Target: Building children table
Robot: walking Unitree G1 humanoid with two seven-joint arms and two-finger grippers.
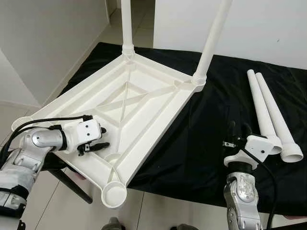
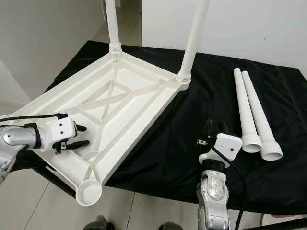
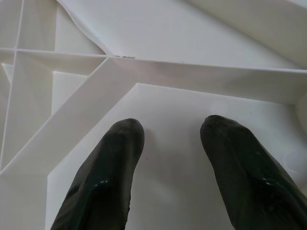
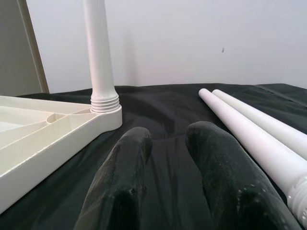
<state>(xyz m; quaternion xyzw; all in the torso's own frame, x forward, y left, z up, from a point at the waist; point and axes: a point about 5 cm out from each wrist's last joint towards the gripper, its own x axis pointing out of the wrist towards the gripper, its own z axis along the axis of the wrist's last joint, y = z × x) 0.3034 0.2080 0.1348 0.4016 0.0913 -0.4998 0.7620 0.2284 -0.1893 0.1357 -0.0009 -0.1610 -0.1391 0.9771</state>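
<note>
- Two legs already stand in the far corner sockets of the white tabletop (image 1: 144, 96), which lies upside down, ribbed underside up: far-left leg (image 1: 126, 24) and far-right leg (image 1: 213, 36).
- Tabletop rests on a worktop draped in black cloth (image 1: 201, 143); its near-left part overhangs the worktop edge, above the tiled floor (image 1: 53, 211).
- Near corner socket (image 1: 114, 195) is empty; another empty socket (image 1: 20, 123) sits at the left corner.
- Two loose legs (image 1: 271, 115) lie side by side on the cloth at the right, touching or nearly so, wide threaded ends toward the robot, well apart from the tabletop.
- Left gripper (image 1: 100, 138) is inside the tabletop's underside near the near-left edge, between ribs. Jaws parted moderately, holding nothing; left wrist view shows both fingertips (image 3: 120, 143) over a flat white panel, contact with it unclear.
- Right gripper (image 1: 238, 132) is low over the cloth, between the tabletop's right edge and the loose legs, just beside their wide ends. Jaws parted narrowly, empty; in the right wrist view they point across the cloth toward the wall (image 4: 192, 38), the far-right leg off to one side and the loose legs to the other.
</note>
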